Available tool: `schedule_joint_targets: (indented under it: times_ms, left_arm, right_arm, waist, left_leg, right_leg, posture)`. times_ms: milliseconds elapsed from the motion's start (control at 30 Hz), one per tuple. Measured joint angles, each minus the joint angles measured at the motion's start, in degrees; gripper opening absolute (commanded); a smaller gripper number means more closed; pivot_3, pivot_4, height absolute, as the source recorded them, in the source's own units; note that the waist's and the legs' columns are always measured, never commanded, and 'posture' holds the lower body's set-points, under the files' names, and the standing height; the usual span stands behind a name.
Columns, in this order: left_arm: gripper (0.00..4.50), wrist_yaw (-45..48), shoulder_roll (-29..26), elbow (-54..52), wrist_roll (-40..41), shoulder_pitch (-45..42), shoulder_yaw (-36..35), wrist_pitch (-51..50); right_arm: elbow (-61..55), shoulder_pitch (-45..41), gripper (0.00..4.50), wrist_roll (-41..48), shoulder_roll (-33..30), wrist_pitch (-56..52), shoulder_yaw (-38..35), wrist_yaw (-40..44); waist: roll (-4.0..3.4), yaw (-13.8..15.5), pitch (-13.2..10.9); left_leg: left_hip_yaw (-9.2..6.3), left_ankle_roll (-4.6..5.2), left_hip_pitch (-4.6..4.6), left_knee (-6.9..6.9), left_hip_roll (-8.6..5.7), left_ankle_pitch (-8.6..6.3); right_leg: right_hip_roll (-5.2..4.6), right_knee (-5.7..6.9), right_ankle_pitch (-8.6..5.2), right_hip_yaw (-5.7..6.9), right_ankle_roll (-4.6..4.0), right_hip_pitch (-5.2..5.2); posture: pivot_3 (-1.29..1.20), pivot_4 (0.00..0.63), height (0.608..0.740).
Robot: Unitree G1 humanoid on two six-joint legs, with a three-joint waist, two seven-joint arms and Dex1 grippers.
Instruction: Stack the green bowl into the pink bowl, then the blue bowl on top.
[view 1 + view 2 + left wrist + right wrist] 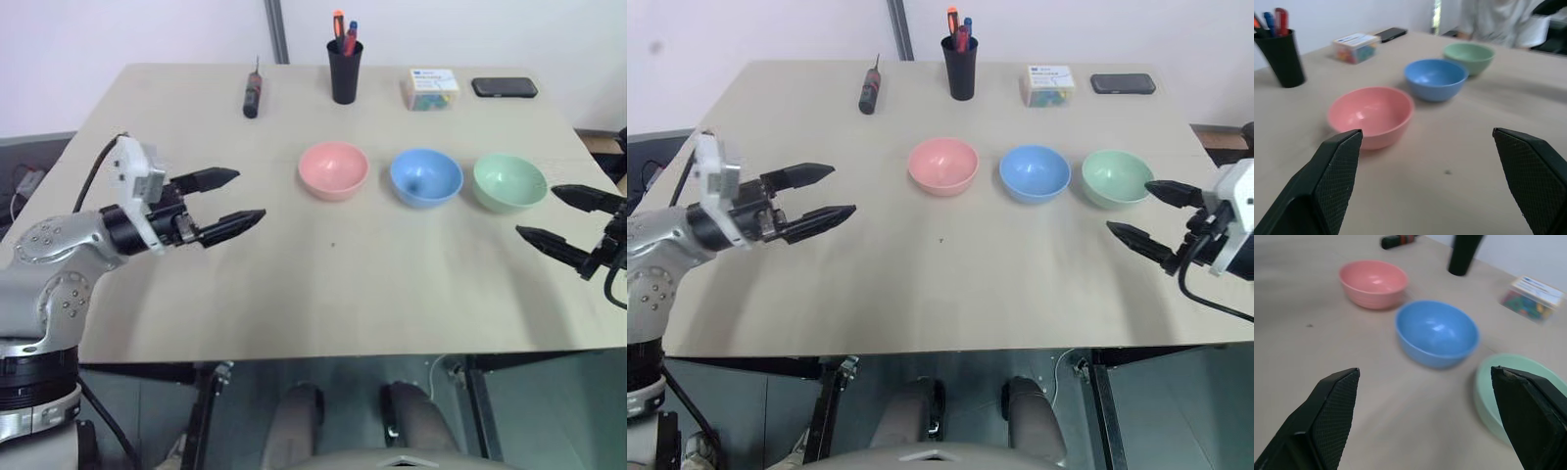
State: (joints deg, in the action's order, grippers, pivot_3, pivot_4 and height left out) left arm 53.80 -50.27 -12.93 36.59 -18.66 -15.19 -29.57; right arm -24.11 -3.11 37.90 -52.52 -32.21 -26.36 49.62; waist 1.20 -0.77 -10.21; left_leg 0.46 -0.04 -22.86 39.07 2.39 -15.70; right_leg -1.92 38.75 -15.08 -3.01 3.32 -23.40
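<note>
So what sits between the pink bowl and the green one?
The blue bowl, standing apart from both the pink bowl and green bowl, as the left eye view shows.

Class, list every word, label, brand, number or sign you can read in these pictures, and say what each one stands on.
Nothing here can be read.
Clear box of coloured bits: a white label with a blue band on its lid, print too small and blurred to read.
Phone, pen cup, screwdriver and the three bowls: no writing to be seen.

Pink bowl (pixel 333 169): we see it upright, empty, leftmost in the row.
Blue bowl (pixel 426 177): upright, empty, middle.
Green bowl (pixel 509 182): upright, empty, rightmost; all three apart.
</note>
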Motion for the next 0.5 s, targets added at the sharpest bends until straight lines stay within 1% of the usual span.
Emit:
schedule_joint_targets:
  times_ms: [100, 167, 267, 400, 500]
  left_arm:
    - [4.50, -2.74, -0.08, -0.02, -5.57, -3.68, 5.68, -0.48]
    - [4.50, -3.86, -0.44, 0.20, -10.21, -8.20, 10.51, -0.90]
    - [4.50, -2.74, -1.51, 3.79, -21.41, -16.90, 21.36, 3.37]
    - [4.50, -0.88, 3.43, 15.34, -33.58, -26.14, 32.50, 12.20]
    - [4.50, 0.11, 7.56, 24.82, -41.41, -31.69, 39.07, 19.30]
  right_arm:
    - [-2.21, -2.16, 4.49, -0.75, 1.92, 0.04, 5.76, -1.19]
    - [-3.29, -4.24, 4.49, -1.67, 3.30, 0.14, 9.31, -2.07]
    - [-5.17, -6.90, 4.49, -3.19, 5.41, 0.27, 14.06, -3.81]
    - [-6.54, -8.46, 4.49, -5.04, 7.52, 0.32, 17.37, -5.75]
    - [-7.67, -8.34, 4.49, -6.42, 8.38, 0.39, 18.63, -7.39]
  waist:
    - [0.01, 0.04, -0.01]
    - [0.04, 0.12, -0.02]
    - [0.04, 0.23, -0.02]
    - [0.04, 0.31, -0.02]
    - [0.05, 0.34, -0.02]
  left_leg:
    - [-0.01, 0.00, -0.06, 0.01, -0.01, 0.00]
    - [-0.04, 0.00, -0.10, 0.03, -0.02, 0.00]
    - [-0.04, 0.00, -0.10, 0.03, -0.05, 0.00]
    - [-0.03, 0.00, -0.18, 0.05, -0.05, 0.00]
    - [-0.04, 0.00, -0.30, 0.06, -0.05, 0.00]
  right_leg:
    - [0.01, 0.00, 0.00, 0.00, 0.00, -0.03]
    - [0.02, -0.01, 0.00, 0.03, 0.00, -0.04]
    - [0.02, -0.02, 0.00, 0.02, 0.00, -0.04]
    - [0.03, -0.05, 0.00, 0.03, 0.00, -0.08]
    - [0.04, -0.07, 0.01, 0.03, 0.00, -0.20]
  posture:
    - [0.00, 0.150, 0.740]
    - [0.00, 0.150, 0.740]
    - [0.00, 0.150, 0.740]
    - [0.00, 0.150, 0.740]
    - [0.00, 0.150, 0.740]
